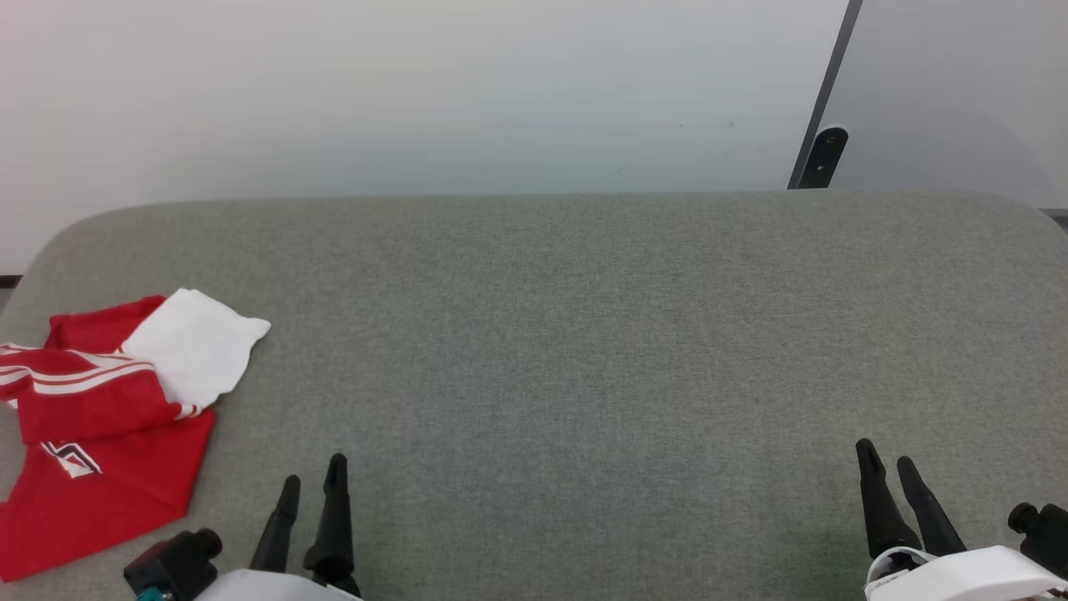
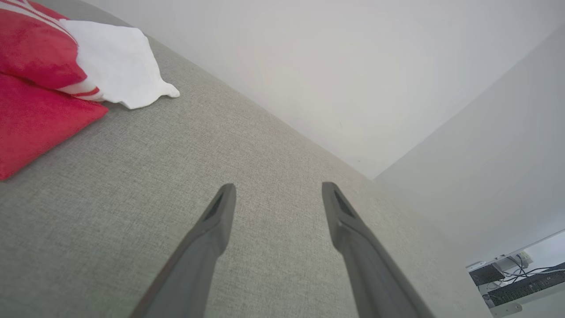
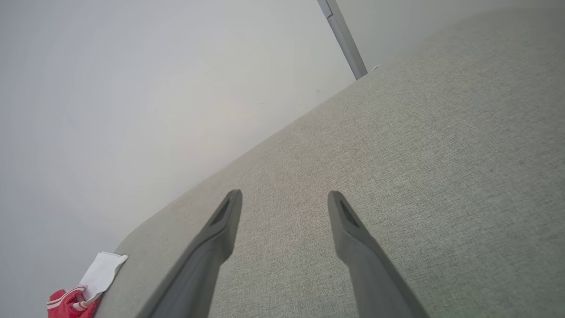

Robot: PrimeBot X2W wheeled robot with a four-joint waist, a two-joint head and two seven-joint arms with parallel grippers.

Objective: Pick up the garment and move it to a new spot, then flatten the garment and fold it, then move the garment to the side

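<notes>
**Shirt bundled at the left edge, both grippers empty**

At the far left, the garment (image 1: 108,401) lies on the grey padded table (image 1: 584,334) and runs out of the head view at that side. Its red body is doubled over itself. One white sleeve (image 1: 196,346) pokes toward the middle, and a scrap of black lettering shows.

Just right of it, near the front edge, the left gripper (image 1: 314,470) hovers with its fingers spread. It holds nothing and is clear of the cloth.

At the lower right, the right gripper (image 1: 884,452) is spread and empty too, well apart from the shirt. A dark post (image 1: 822,92) stands behind the far right corner.

The bundle is layered but rumpled — not a tidy fold. I'd guess nothing is done yet and the lifting, flattening, folding and setting aside are all left — though a rough finish already parked at the side can't be ruled out.
</notes>
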